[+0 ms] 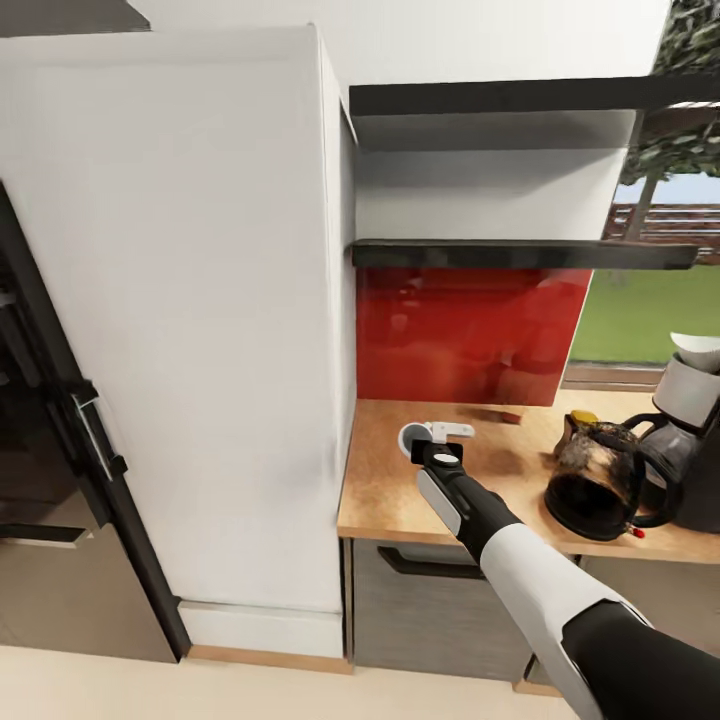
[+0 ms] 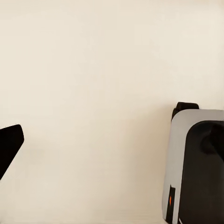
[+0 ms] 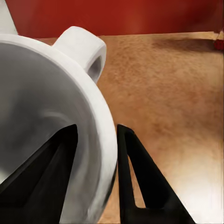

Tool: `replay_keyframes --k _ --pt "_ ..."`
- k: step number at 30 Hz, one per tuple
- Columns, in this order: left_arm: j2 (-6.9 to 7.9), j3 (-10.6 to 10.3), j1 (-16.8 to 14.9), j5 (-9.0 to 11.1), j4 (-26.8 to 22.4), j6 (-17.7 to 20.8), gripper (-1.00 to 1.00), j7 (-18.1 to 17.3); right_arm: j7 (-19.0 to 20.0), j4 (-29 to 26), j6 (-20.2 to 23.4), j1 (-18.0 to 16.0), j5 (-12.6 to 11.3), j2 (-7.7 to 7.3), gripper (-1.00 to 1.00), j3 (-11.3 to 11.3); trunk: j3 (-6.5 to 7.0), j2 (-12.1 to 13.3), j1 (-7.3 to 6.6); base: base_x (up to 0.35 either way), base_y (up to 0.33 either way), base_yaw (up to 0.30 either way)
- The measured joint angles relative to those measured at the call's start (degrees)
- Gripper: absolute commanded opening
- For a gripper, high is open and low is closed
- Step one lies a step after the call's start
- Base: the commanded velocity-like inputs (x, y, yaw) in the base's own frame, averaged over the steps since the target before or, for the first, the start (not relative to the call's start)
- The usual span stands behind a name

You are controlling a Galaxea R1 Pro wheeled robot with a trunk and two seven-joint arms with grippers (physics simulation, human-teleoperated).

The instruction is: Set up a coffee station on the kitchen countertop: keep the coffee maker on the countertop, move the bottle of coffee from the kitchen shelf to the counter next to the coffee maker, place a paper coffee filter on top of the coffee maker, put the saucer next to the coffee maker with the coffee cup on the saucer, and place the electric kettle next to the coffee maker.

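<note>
right end effector (image 3: 95, 163) pinches coffee cup (image 3: 46, 116) rim over countertop (image 1: 400, 500); cup cropped; left end effector state unclear.

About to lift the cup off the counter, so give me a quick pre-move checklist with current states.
1. Right hand on the coffee cup: ok, one finger inside the wall, one outside.
2. Cup handle free of the fingers: ok.
3. Cup resting on the countertop: cannot tell, the right wrist view hides its base.
4. Saucer located: cannot tell, none identified on the counter.
5. Path toward the coffee maker: not ok, the glass kettle stands between.
6. Left hand out of the way: ok, it faces a plain pale surface.
</note>
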Motion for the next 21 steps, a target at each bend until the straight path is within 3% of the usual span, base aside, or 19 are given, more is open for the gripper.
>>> replay_keyframes --k 5,14,21 --pt "0.0 0.13 0.0 0.0 -0.02 0.05 1.0 0.03 0.01 0.0 -0.01 0.0 -0.05 0.02 -1.0 0.0 0.0 0.03 0.01 -0.255 0.194 0.0" --pt "-0.06 0.26 0.0 0.01 -0.02 0.06 1.0 0.04 0.01 -0.01 -0.04 0.01 -0.02 0.02 -1.0 0.09 0.0 0.02 -0.02 -0.024 0.209 -0.005" --pt "-0.09 0.27 -0.03 0.0 0.0 0.06 1.0 0.04 -0.01 -0.02 -0.02 0.01 -0.04 0.02 -1.0 0.08 0.18 0.0 -0.02 0.0 0.126 -0.186"
